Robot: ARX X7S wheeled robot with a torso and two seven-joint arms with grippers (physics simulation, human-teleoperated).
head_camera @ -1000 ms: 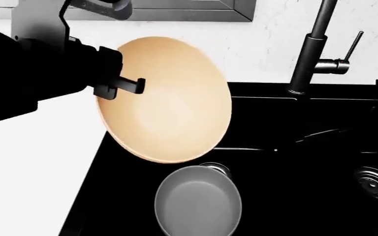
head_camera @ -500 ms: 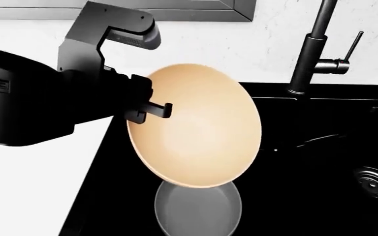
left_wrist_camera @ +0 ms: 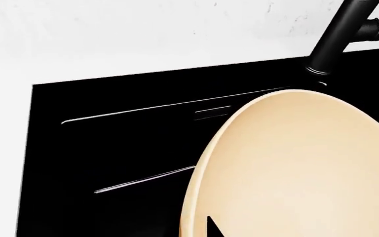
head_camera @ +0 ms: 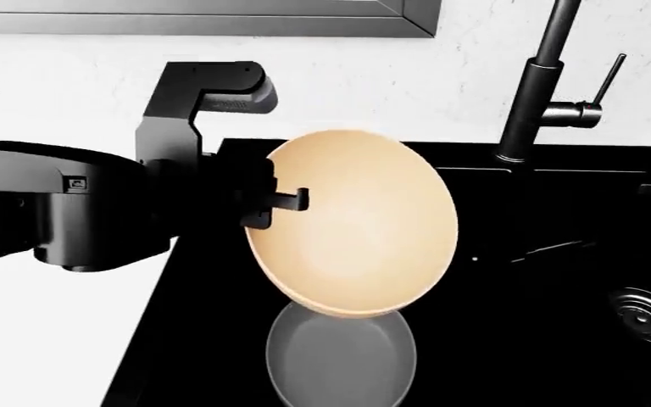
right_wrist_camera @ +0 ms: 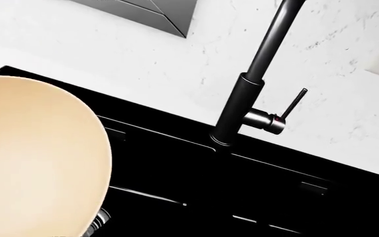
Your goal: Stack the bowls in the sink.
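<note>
No legible text, brand, number or sign found in any view. One small pale rectangular mark sits on the dark housing of the left arm (head_camera: 75, 182) in the head view; it is too small to read. A tiny red dot shows on the faucet (right_wrist_camera: 255, 106) at the base of its lever; it carries no characters.

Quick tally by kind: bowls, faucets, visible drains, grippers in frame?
Bowls: 2, a tilted tan round bowl in the left gripper and a grey round bowl in the glossy black sink
Faucets: 1, tall dark metal faucet
Drains: 2, round metal drains
Grippers: 1
Total: 6
</note>
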